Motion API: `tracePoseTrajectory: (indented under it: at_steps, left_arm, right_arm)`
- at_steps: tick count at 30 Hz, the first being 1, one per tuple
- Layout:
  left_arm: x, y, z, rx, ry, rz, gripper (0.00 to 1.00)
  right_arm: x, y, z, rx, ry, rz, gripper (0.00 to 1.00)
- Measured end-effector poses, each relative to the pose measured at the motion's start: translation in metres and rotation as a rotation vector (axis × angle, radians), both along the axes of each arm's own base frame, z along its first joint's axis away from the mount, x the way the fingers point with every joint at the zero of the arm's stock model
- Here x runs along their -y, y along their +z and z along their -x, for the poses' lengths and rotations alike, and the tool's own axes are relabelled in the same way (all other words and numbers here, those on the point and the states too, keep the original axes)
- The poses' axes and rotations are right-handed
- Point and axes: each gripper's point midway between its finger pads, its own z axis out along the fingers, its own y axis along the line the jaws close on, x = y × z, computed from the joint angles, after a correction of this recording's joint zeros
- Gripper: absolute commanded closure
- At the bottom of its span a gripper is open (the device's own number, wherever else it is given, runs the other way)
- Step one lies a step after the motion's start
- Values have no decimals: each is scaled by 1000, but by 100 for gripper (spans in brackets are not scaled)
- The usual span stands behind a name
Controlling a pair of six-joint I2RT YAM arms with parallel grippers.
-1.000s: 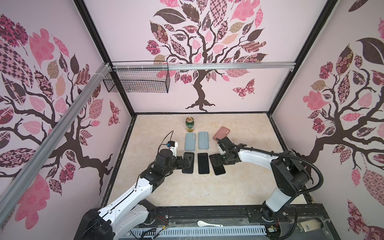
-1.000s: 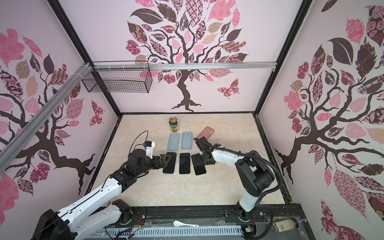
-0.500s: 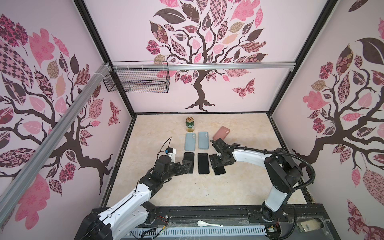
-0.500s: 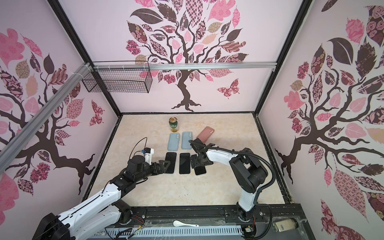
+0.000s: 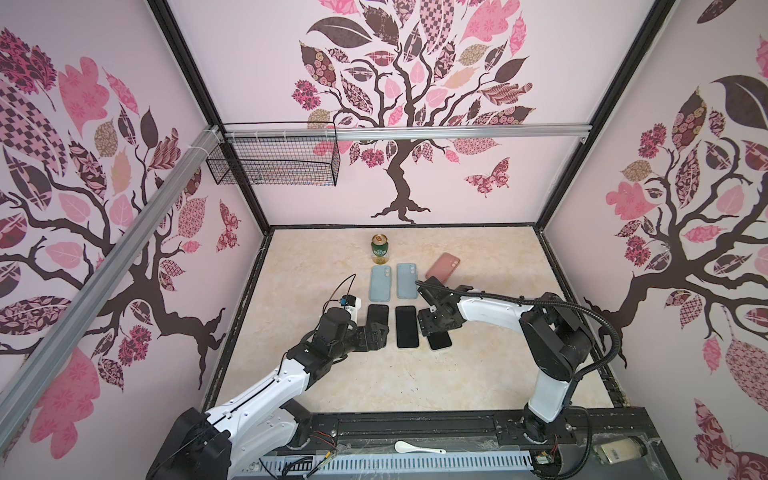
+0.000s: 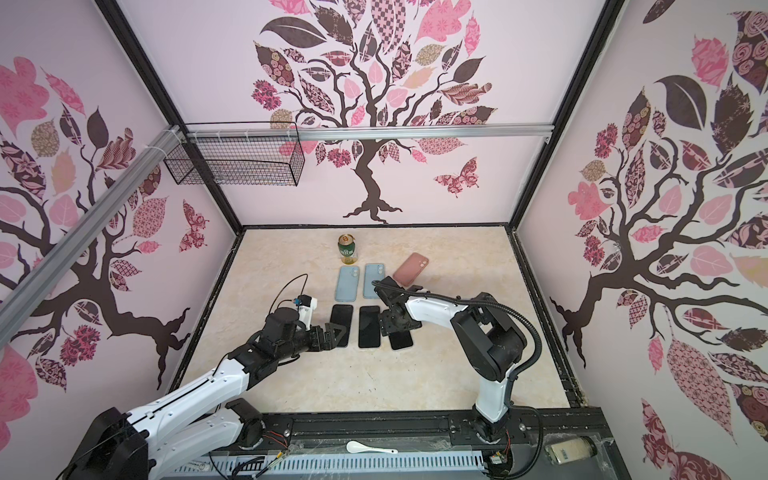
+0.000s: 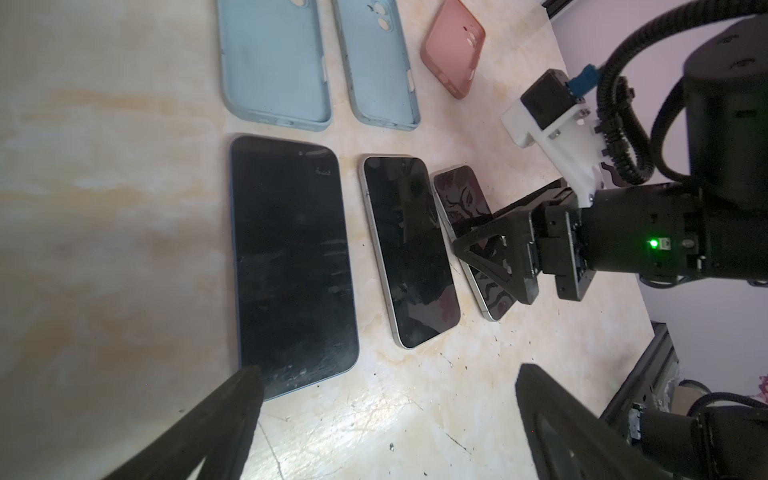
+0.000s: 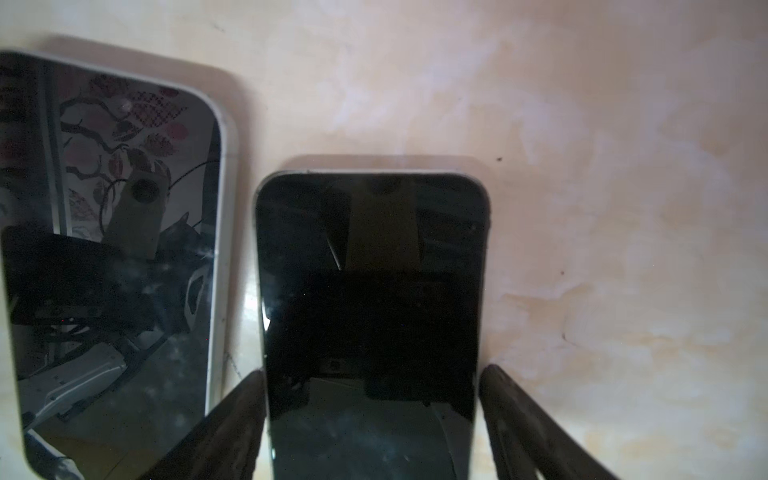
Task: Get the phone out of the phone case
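Three dark-screened phones lie face up in a row. My right gripper (image 5: 435,329) (image 6: 400,326) is down over the rightmost phone (image 8: 370,291) (image 5: 440,341). Its jaws are open and straddle the phone's long edges, one finger (image 8: 245,399) against the edge and the other a sliver off. That phone shows a bare metal rim. The pink phone case (image 5: 443,266) (image 7: 453,48) lies empty behind it. My left gripper (image 7: 386,399) (image 5: 379,334) is open and empty, raised above the near end of the leftmost phone (image 7: 291,266). The middle phone (image 7: 409,249) lies between the two.
Two light-blue cases (image 5: 380,283) (image 5: 406,280) lie open side up behind the phones. A green can (image 5: 379,249) stands behind them. A wire basket (image 5: 274,160) hangs on the back left rail. A white spoon (image 5: 417,448) rests on the front frame.
My right gripper has come down along the rightmost phone and its jaws have narrowed around it. My left arm has shifted slightly and its gripper stays open.
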Motion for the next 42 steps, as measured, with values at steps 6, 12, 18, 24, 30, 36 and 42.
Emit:
tracePoseTrajectory:
  at_steps: [6, 12, 18, 24, 30, 36, 42]
  left_arm:
    - [13, 5, 0, 22, -39, -17, 2]
    - [18, -2, 2, 4, -52, -38, 2]
    - [20, 2, 0, 12, -53, -33, 2]
    - [21, 3, -1, 13, -54, -32, 2]
    - [23, 0, 0, 11, -68, -46, 2]
    - [33, 13, -13, 34, -80, -50, 2]
    - [57, 23, -44, 50, -102, -77, 2]
  right_arm:
    - [2, 0, -2, 7, -41, 2, 26]
    - [5, 0, -5, 9, -100, -10, 26]
    - [15, 0, -13, 9, -185, -21, 27]
    - [16, 0, -14, 10, -208, -27, 23]
    - [15, 2, -16, 12, -217, -32, 9]
    - [25, 5, -22, 3, -251, -50, 8]
    - [69, 25, -61, 41, -392, -113, 15]
